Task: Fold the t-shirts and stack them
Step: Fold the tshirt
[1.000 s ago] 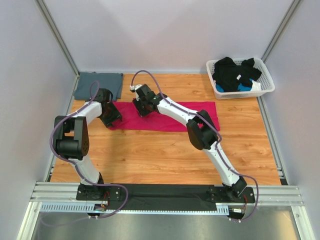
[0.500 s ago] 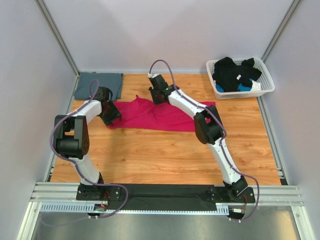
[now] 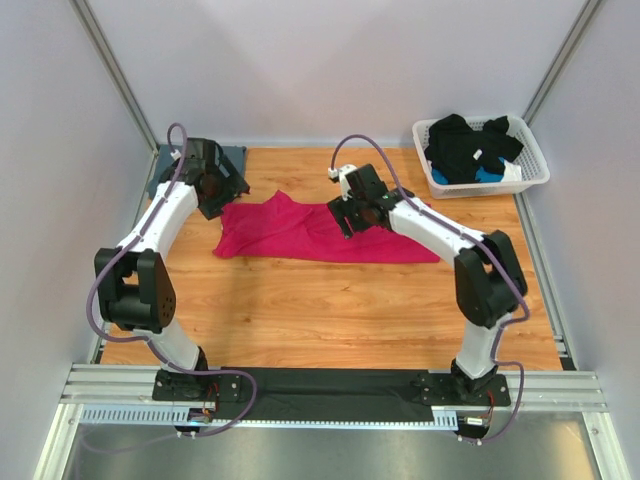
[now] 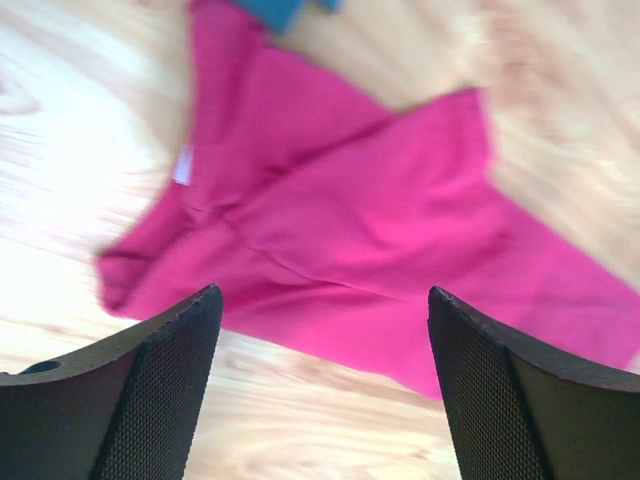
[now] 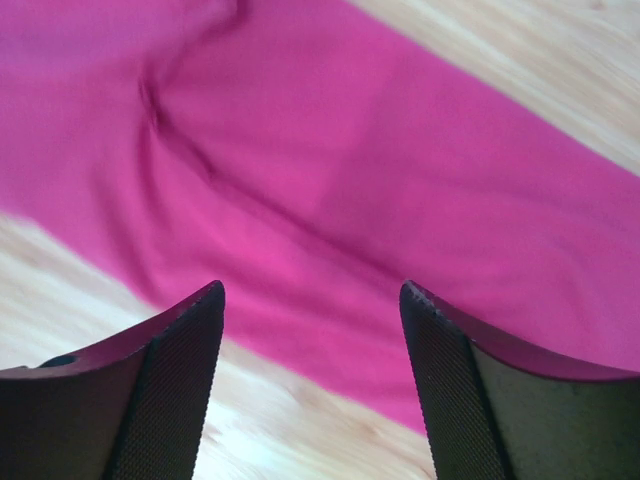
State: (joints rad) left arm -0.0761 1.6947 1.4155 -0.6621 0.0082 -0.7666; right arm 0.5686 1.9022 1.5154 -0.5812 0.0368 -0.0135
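Note:
The magenta-pink t-shirt (image 3: pixel 310 232) lies as a long strip across the middle of the table, its left part wider and creased. Over its back edge hangs my right gripper (image 3: pixel 346 214), open, with nothing between its fingers; the wrist view has the shirt (image 5: pixel 350 150) below the gripper (image 5: pixel 312 290). My left gripper (image 3: pixel 218 196) is open and raised at the back left, over the folded blue-grey t-shirt (image 3: pixel 238 158), which it mostly hides. In the left wrist view the open gripper (image 4: pixel 325 295) looks down on the pink shirt (image 4: pixel 380 220) and a blue corner (image 4: pixel 285 10).
A white lattice basket (image 3: pixel 480 190) with dark and blue clothes stands at the back right corner. Grey walls with metal posts close in the table on three sides. Bare wood (image 3: pixel 320 310) lies between the shirt and the arm bases.
Both grippers opened and let go of the pink shirt. The left arm swung back to the far-left corner; the right moved right. The shirt's left part now lies wider and creased.

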